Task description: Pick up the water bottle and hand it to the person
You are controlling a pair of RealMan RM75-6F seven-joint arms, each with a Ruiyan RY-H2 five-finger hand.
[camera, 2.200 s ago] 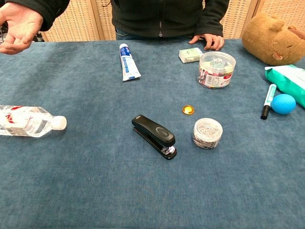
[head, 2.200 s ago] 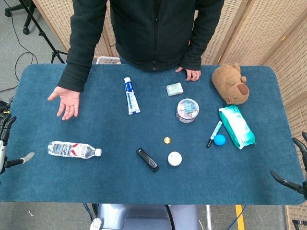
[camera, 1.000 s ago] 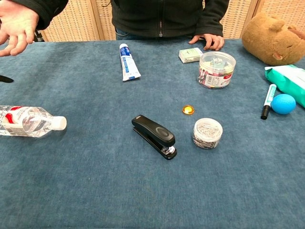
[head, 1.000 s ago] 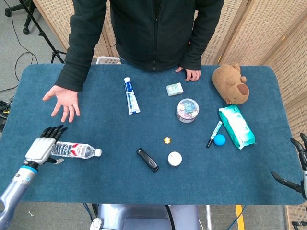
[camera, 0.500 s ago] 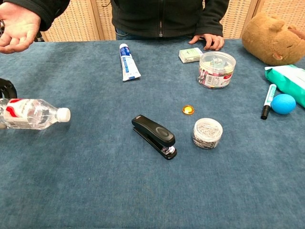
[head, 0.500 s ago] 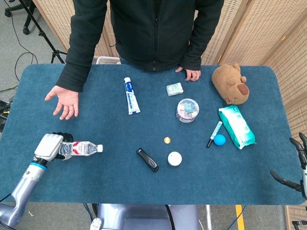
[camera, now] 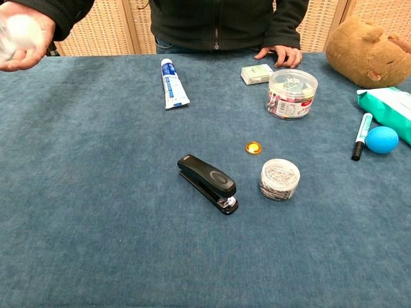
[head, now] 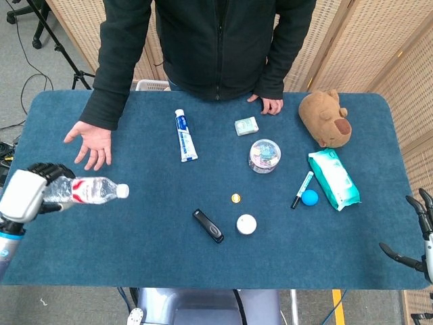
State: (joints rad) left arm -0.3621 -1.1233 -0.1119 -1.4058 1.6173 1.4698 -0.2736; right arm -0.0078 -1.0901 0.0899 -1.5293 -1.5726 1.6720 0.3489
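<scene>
My left hand [head: 27,193] grips the clear water bottle [head: 91,190] by its base and holds it lying sideways above the table's left edge, white cap pointing right. In the chest view only a blurred bit of the bottle [camera: 19,29] shows at the top left, in front of the person's open palm [camera: 26,38]. The person's open hand [head: 90,145] is held palm up above the table just beyond the bottle. My right hand [head: 421,237] hangs off the table's right edge, fingers spread, holding nothing.
On the blue table [head: 135,250] lie a toothpaste tube [head: 184,135], a black stapler [head: 208,225], a small white jar [head: 246,224], a clear tub [head: 264,155], a marker [head: 302,189], a blue ball [head: 310,197], a wipes pack [head: 333,178] and a plush bear [head: 326,118].
My left hand came in from the table's left edge, closed around the bottle's base and lifted it off the table toward the person's open hand. The right hand stayed put.
</scene>
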